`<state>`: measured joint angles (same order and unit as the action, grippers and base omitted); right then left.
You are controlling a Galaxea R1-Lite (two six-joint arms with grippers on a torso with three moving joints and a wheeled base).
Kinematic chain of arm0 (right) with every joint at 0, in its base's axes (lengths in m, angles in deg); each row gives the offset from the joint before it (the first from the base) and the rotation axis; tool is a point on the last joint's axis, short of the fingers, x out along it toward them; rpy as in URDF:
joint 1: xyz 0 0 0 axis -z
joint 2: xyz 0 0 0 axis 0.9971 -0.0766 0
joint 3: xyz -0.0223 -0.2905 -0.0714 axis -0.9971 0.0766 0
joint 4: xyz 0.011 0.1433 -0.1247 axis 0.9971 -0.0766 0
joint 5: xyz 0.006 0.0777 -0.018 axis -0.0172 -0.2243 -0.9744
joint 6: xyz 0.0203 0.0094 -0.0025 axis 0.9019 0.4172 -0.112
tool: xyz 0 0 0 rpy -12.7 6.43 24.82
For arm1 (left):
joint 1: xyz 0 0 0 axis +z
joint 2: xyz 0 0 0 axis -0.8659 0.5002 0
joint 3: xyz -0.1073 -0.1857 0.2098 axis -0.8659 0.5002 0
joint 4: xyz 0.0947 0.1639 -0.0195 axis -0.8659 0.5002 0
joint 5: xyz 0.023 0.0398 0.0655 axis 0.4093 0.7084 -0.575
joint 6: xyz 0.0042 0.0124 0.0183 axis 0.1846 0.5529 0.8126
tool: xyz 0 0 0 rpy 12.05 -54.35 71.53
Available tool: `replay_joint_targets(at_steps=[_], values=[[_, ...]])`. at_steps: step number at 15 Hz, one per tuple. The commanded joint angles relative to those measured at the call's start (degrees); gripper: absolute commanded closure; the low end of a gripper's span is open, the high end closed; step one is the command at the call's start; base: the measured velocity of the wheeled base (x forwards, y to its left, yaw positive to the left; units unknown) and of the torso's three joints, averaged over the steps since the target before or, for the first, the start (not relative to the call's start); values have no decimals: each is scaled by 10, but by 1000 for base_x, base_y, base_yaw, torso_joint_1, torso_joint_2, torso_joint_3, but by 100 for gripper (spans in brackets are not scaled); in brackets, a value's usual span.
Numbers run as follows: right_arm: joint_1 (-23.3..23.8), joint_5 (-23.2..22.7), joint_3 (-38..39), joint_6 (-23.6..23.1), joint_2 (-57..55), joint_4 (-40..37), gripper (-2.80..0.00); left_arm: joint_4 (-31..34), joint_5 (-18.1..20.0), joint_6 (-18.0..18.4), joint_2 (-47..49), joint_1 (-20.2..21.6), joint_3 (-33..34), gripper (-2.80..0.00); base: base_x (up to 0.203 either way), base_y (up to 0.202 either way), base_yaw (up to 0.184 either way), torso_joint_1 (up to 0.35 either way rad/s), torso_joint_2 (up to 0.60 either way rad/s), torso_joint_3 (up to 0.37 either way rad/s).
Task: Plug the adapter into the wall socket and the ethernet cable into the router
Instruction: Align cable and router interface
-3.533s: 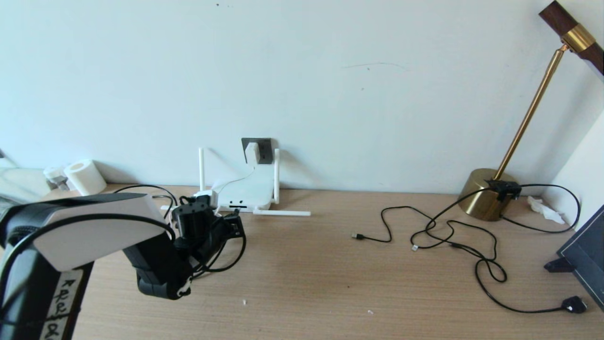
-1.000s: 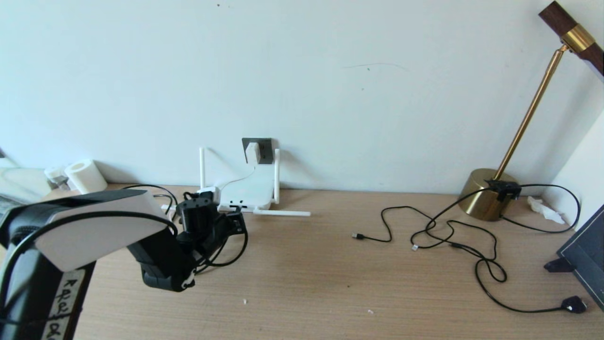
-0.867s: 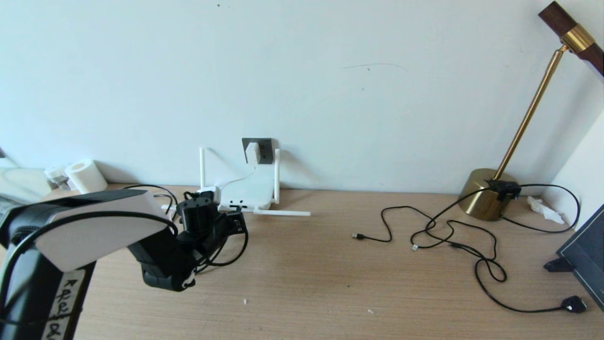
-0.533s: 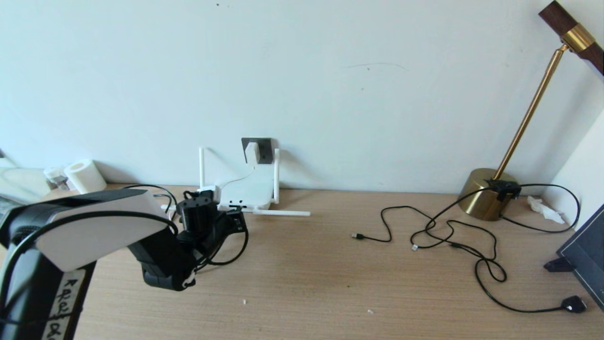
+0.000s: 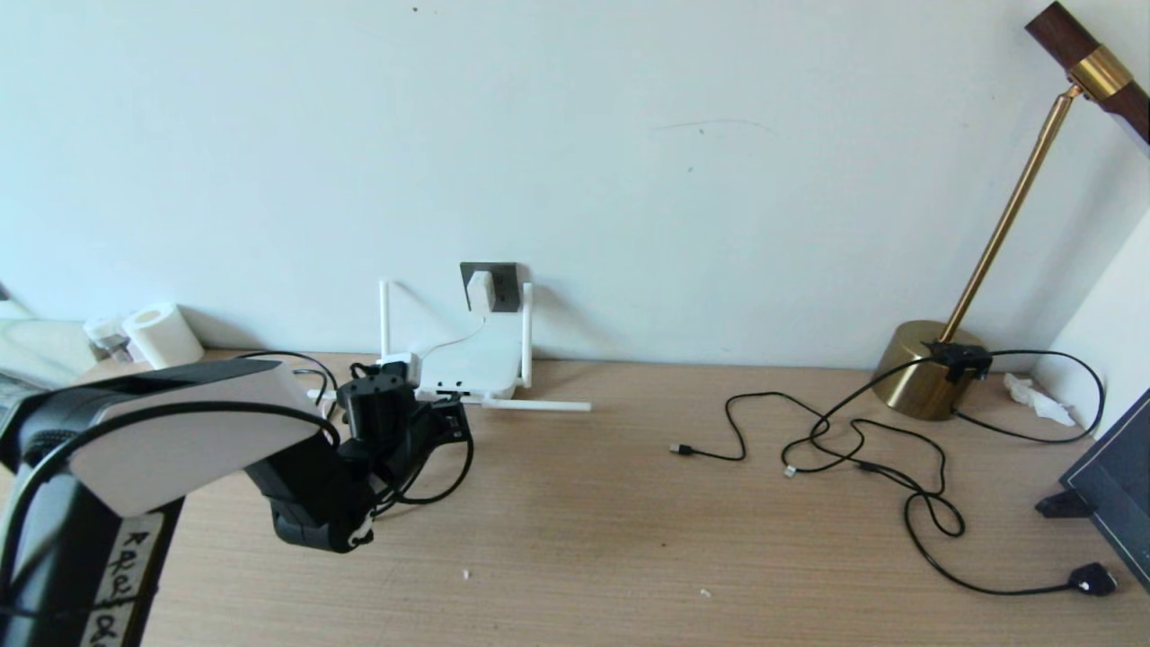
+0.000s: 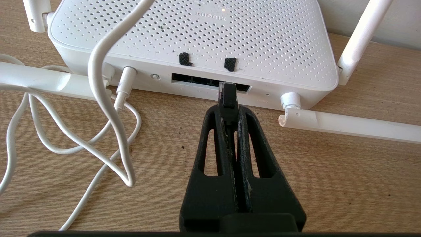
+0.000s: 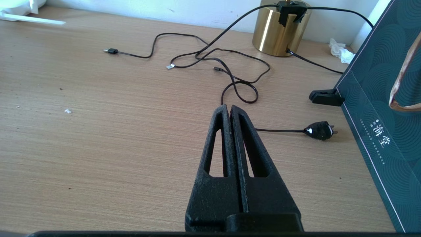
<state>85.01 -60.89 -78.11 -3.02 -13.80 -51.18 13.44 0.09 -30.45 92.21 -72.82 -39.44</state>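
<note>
A: What's nearest?
B: The right tool [image 7: 230,110], pressed shut on nothing, hovers over the bare wooden surface [image 7: 98,131].
A: And the left?
B: The left tool [image 6: 228,108] is clamped on the ethernet cable [image 6: 227,95], whose plug tip sits at the router [image 6: 197,36] port row.
A: Farther back?
B: The adapter [image 5: 480,290] sits in the wall socket [image 5: 499,286], above the router, its white cord [image 6: 108,108] trailing down to the surface.

Home desk corner: wooden desk [image 5: 629,512], brass lamp [image 5: 934,377], router [image 5: 472,364], wall socket [image 5: 503,286].
</note>
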Motion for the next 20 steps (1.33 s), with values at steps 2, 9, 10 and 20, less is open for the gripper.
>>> replay_joint_targets(at_steps=[2,9,10,20], values=[[0,0,0,0,0,0,0,-4,-1,-1,2,1,0,0,0,0,0,0,0,0],[0,0,0,0,0,0,0,2,2,0,3,4,-1,0,0,0,0,0,0,0],[0,0,0,-1,0,0,0,2,2,0,2,4,-1,0,0,0,0,0,0,0],[0,0,0,-1,0,0,0,7,2,0,3,6,-8,0,0,0,0,0,0,0]])
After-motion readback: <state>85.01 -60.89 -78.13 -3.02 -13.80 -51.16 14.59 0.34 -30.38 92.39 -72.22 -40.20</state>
